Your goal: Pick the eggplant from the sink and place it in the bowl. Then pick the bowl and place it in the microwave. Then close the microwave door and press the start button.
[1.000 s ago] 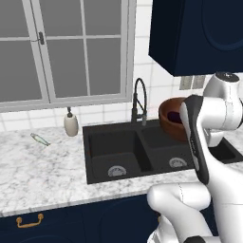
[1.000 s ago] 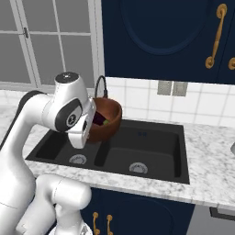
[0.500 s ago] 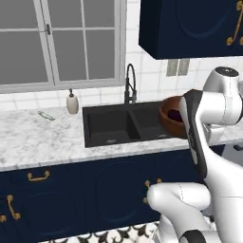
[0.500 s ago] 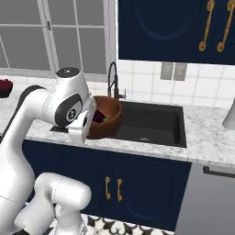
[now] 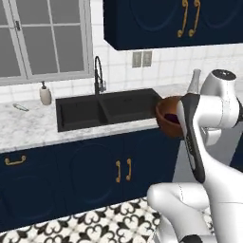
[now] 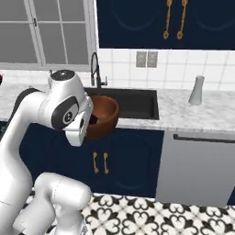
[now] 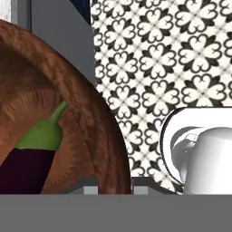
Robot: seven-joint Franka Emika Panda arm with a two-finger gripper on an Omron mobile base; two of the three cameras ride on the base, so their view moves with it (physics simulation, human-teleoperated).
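My gripper (image 7: pixel 114 188) is shut on the rim of the reddish-brown bowl (image 7: pixel 68 90), and the rim runs down between the two tips. The eggplant (image 7: pixel 27 165), dark purple with a green cap, lies inside the bowl. Seen from the base, the bowl (image 5: pixel 167 116) (image 6: pixel 104 114) hangs in the air at the counter's front edge, over the cabinet fronts. It is off to the right of the black sink (image 5: pixel 109 108) (image 6: pixel 135 102). The microwave and its door are out of view.
A black gooseneck faucet (image 5: pixel 98 76) stands behind the sink, with a white soap dispenser (image 5: pixel 45 94) to its left. A grey vase (image 6: pixel 196 90) stands on the marble counter above a grey appliance front (image 6: pixel 197 165). Patterned floor tiles (image 7: pixel 181 54) lie below the hand.
Both base views have shifted: the base has backed away from the counter and moved right, so cabinets and floor now show. The bowl with the eggplant stays in my gripper.
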